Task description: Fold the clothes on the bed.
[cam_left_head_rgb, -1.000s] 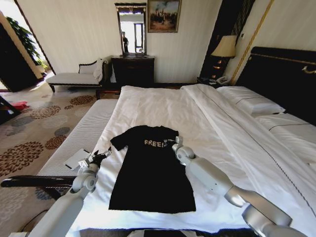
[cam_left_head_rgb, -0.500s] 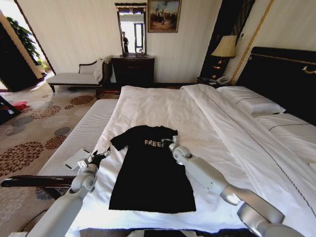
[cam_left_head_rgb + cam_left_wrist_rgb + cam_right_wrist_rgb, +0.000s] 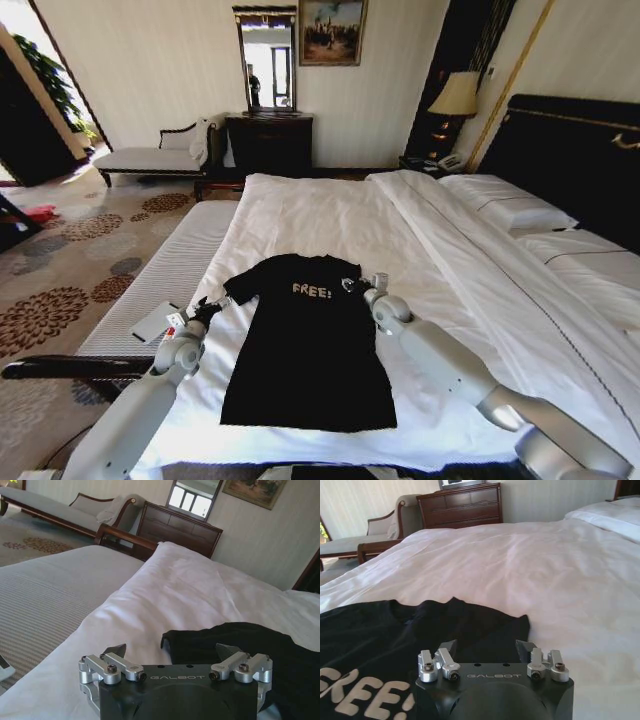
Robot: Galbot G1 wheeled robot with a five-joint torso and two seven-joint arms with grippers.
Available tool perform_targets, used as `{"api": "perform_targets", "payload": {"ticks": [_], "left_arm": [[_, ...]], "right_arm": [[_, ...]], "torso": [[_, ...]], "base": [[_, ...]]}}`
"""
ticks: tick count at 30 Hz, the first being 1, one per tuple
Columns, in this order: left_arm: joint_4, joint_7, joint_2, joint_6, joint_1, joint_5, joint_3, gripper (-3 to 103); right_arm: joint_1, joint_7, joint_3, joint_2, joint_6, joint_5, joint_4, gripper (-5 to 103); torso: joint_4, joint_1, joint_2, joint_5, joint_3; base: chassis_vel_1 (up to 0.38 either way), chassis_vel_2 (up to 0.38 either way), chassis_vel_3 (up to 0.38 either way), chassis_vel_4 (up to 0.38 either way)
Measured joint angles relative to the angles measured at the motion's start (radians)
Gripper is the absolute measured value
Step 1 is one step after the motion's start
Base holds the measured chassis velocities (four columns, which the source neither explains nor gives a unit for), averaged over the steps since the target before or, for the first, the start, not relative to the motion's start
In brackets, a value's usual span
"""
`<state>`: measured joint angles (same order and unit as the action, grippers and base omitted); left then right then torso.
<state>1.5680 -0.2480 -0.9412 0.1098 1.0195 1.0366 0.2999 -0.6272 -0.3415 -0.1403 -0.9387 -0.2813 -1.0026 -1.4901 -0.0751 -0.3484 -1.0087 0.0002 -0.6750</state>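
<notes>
The clothes (image 3: 305, 345), a black T-shirt with white "FREE!" lettering, lie flat and face up on the white bed (image 3: 330, 215). My left gripper (image 3: 208, 308) is open at the shirt's left sleeve. In the left wrist view the sleeve's edge (image 3: 200, 637) lies just ahead of the open left gripper (image 3: 171, 652). My right gripper (image 3: 362, 285) is open by the right sleeve and shoulder. The right wrist view shows that gripper (image 3: 487, 648) low over the black fabric (image 3: 395, 625), with the lettering (image 3: 355, 692) to one side.
A folded white duvet (image 3: 470, 250) and pillows (image 3: 505, 205) lie on the bed's right side before the dark headboard (image 3: 570, 150). A striped bench (image 3: 170, 270) with a flat pad (image 3: 155, 322) runs along the left. A chaise (image 3: 150, 155) and dresser (image 3: 268, 140) stand by the far wall.
My right gripper has shifted right, from the right end of the lettering to the right sleeve. My left gripper has edged closer to the left sleeve. The shirt has not moved.
</notes>
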Motion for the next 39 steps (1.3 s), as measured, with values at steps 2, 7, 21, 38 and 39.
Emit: {"api": "perform_targets", "payload": {"ticks": [2, 7, 21, 38, 39], "left_arm": [[-0.03, 0.007, -0.005, 0.002, -0.025, 0.013, -0.009, 100], [-0.083, 0.045, -0.03, -0.005, -0.064, 0.012, -0.029, 101], [-0.225, 0.085, -0.093, -0.033, -0.168, -0.006, -0.076, 64], [-0.281, 0.069, -0.116, -0.044, -0.208, 0.013, -0.108, 5], [-0.281, 0.067, -0.115, -0.044, -0.209, 0.013, -0.108, 2]], "right_arm": [[-0.032, -0.002, 0.037, 0.015, -0.002, 0.0, -0.018, 76], [-0.098, -0.002, 0.108, 0.034, -0.008, -0.002, -0.051, 91], [-0.181, -0.002, 0.185, 0.051, -0.01, -0.004, -0.074, 100], [-0.211, 0.003, 0.21, 0.052, -0.011, 0.008, -0.074, 100], [-0.211, 0.003, 0.21, 0.052, -0.011, 0.008, -0.074, 100]], "torso": [[-0.0001, 0.0, 0.0, 0.0, 0.0], [-0.0003, 0.0, 0.0, -0.0002, 0.0], [-0.0002, 0.0, 0.0, -0.0002, 0.0], [0.0, 0.0, 0.0, -0.0002, 0.0], [0.0, 0.0, 0.0, -0.0003, 0.0]], "base": [[0.0, 0.0, 0.0, 0.0], [0.0, 0.0, 0.0, 0.0], [0.0, 0.0, 0.0, 0.0], [0.0, 0.0, 0.0, 0.0], [0.0, 0.0, 0.0, 0.0]]}}
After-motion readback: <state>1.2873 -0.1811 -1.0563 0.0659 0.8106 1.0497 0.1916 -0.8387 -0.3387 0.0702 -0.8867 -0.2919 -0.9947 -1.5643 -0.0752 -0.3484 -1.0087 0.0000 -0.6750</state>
